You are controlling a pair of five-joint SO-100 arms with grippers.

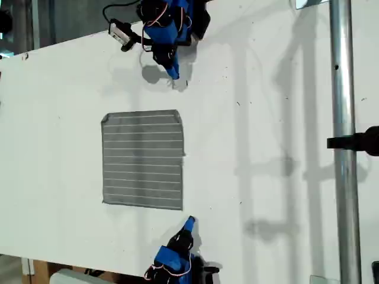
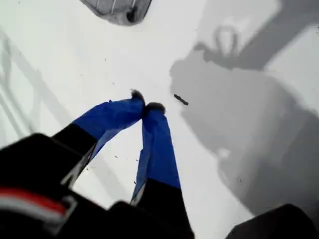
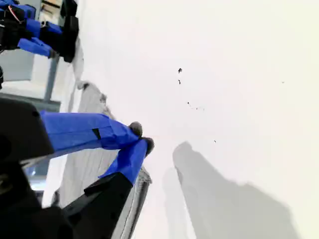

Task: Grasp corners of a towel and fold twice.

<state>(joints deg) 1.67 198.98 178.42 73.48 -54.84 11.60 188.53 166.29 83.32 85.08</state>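
Note:
The grey towel [image 1: 142, 160] with thin white stripes lies flat and unfolded on the white table [image 1: 266, 118], in the exterior view's left half. My first gripper [image 1: 173, 74] [image 2: 144, 104] is shut on nothing and hovers over bare table a little beyond the towel's far right corner [image 1: 177, 115], which is slightly curled [image 2: 124, 12]. My second gripper [image 1: 189, 222] [image 3: 142, 137] is also shut and empty, just off the towel's near right corner [image 1: 180, 207]. The towel [image 3: 84, 164] stretches away beside it.
A metal pole [image 1: 342, 148] with a black clamp [image 1: 358, 142] stands at the exterior view's right. The first arm's base [image 3: 35, 30] shows far off in the second wrist view. The table's edge [image 1: 59, 44] runs slantwise at the exterior view's top left.

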